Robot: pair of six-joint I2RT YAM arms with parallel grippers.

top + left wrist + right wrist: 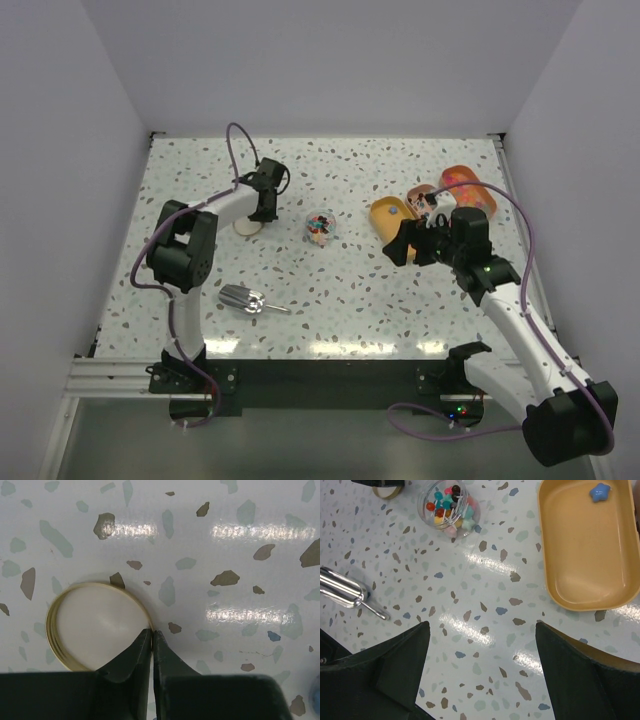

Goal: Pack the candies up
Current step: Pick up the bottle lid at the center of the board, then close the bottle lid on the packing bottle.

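The candies [320, 226] sit as a mixed-colour heap in a small clear open jar [320, 236] at the table's middle. They also show in the right wrist view [446, 506] in the jar [470, 516]. The jar's cream lid [95, 625] lies flat on the table, left of the jar [247, 227]. My left gripper [151, 631] is shut, with its tips pinching the lid's right rim. My right gripper [482, 625] is open and empty above bare table, right of the jar and beside an orange tray [585, 587].
A metal scoop [245, 298] lies front left, also in the right wrist view [340, 591]. Three orange trays [388, 230] [414, 192] [466, 186] stand at the back right. A blue star-shaped sweet [600, 490] lies in the nearest tray.
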